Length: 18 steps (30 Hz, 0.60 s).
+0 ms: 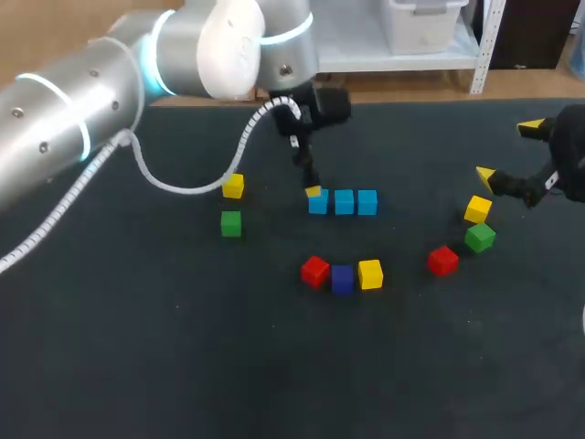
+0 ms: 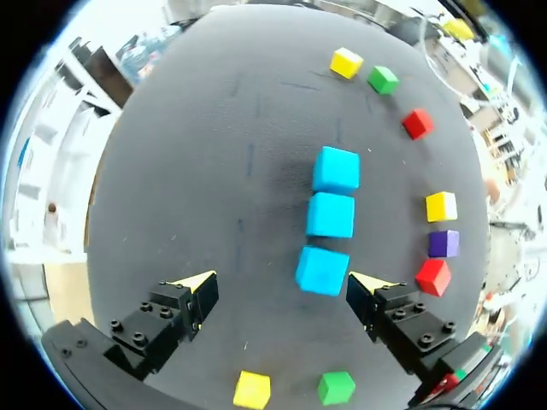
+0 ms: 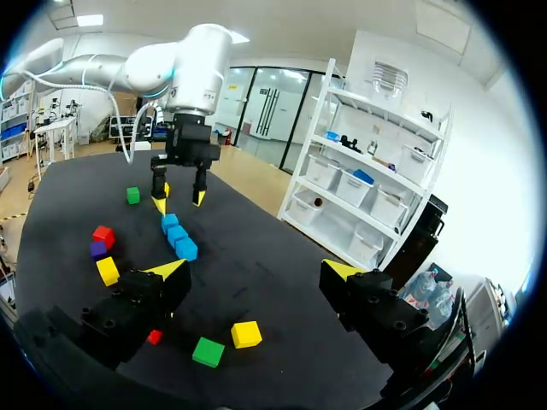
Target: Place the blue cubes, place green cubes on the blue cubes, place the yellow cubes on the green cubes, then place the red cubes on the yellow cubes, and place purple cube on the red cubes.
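The dark cloth-covered desk (image 1: 137,366) carried a small matte yellow cube (image 1: 233,187) and a small matte green cube (image 1: 230,223) at 9 o'clock of the row of three light-blue cubes (image 1: 344,202), well apart from it. The left gripper (image 2: 284,286) hung over the row's left end cube, fingers apart, straddling it without contact.

The blue layer appeared complete, and the step in hand was judged to be clearing it. Procedure: rise vertically with both fingers off the cube, then travel to 9 o'clock for green.

At 6 o'clock sat a red, purple and yellow trio (image 1: 342,278). At 4 o'clock sat a yellow, green and red group (image 1: 480,238). The right gripper (image 3: 255,272), fingers apart and empty, stood at 3 o'clock.

The desk's far edge lay near at 12 o'clock. Open room lay beyond 6 o'clock.
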Tool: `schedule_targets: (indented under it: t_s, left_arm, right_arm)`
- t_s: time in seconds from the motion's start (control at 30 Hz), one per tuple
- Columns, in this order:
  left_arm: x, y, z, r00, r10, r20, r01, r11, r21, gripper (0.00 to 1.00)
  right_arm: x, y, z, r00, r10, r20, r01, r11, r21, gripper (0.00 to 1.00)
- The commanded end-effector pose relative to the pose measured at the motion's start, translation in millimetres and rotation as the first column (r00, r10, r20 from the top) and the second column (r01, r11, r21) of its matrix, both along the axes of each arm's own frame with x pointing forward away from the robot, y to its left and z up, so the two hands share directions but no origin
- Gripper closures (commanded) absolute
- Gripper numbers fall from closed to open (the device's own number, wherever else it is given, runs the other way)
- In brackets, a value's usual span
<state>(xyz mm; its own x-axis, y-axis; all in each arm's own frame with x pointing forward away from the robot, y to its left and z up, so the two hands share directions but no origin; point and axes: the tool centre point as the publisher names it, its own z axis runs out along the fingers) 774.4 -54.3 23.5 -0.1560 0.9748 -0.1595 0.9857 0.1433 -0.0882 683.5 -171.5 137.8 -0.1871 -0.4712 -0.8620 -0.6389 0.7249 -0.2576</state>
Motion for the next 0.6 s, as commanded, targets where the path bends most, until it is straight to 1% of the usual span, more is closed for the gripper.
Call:
schedule_targets:
  t_s: [0.03, 0.07, 0.1, 0.17, 0.23, 0.27, 0.3, 0.37, 0.4, 0.5, 0.53, 0.6]
  left_arm:
    - [-13.4, 27.1, 23.5, 0.992, 0.105, 0.063, -0.104, 0.994, -0.021, 0.0]
    - [-14.1, 33.2, 28.0, 0.988, 0.142, 0.064, -0.14, 0.99, -0.031, 0.0]
    - [-14.2, 39.2, 31.4, 0.979, 0.186, 0.078, -0.184, 0.982, -0.036, 0.0]
    - [-14.7, 53.0, 36.6, 0.956, 0.261, 0.136, -0.257, 0.965, -0.045, 0.0]
    - [-15.2, 67.6, 42.5, 0.93, 0.34, 0.137, -0.333, 0.94, -0.07, 0.0]
    - [-15.6, 74.7, 44.5, 0.915, 0.373, 0.154, -0.366, 0.928, -0.074, 0.0]
    - [-16.4, 81.4, 45.4, 0.901, 0.395, 0.181, -0.389, 0.919, -0.072, 0.0]
    - [-20.6, 94.3, 46.2, 0.88, 0.432, 0.199, -0.426, 0.902, -0.072, 0.0]
    - [-23.4, 99.4, 46.6, 0.875, 0.441, 0.198, -0.436, 0.897, -0.073, 0.0]
    - [-33.1, 107.6, 45.2, 0.876, 0.436, 0.206, -0.431, 0.899, -0.07, 0.0]
    - [-35.7, 107.8, 43.6, 0.878, 0.427, 0.215, -0.426, 0.903, -0.056, 0.0]
    - [-42.5, 104.2, 39.0, 0.897, 0.369, 0.241, -0.375, 0.927, -0.022, 0.0]
  right_arm:
    - [0.0, 0.9, -0.1, 1.0, -0.003, 0.0, 0.003, 1.0, -0.003, 0.0]
    - [0.0, 0.9, -0.1, 1.0, -0.003, 0.0, 0.003, 1.0, -0.003, 0.0]
    - [0.0, 0.9, -0.1, 1.0, -0.003, 0.0, 0.003, 1.0, -0.003, 0.0]
    - [0.0, 0.9, -0.1, 1.0, -0.003, 0.0, 0.003, 1.0, -0.003, 0.0]
    - [0.0, 0.9, -0.1, 1.0, -0.003, 0.0, 0.003, 1.0, -0.003, 0.0]
    - [0.0, 0.9, -0.1, 1.0, -0.003, 0.0, 0.003, 1.0, -0.003, 0.0]
    - [0.0, 0.9, -0.1, 1.0, -0.003, 0.0, 0.003, 1.0, -0.003, 0.0]
    - [0.0, 0.9, -0.1, 1.0, -0.003, 0.0, 0.003, 1.0, -0.003, 0.0]
    - [0.0, 0.9, -0.1, 1.0, -0.003, 0.0, 0.003, 1.0, -0.003, 0.0]
    - [0.0, 0.9, -0.1, 1.0, -0.003, 0.0, 0.003, 1.0, -0.003, 0.0]
    - [0.0, 0.9, -0.1, 1.0, -0.003, 0.0, 0.003, 1.0, -0.003, 0.0]
    - [0.0, 0.9, -0.1, 1.0, -0.003, 0.0, 0.003, 1.0, -0.003, 0.0]
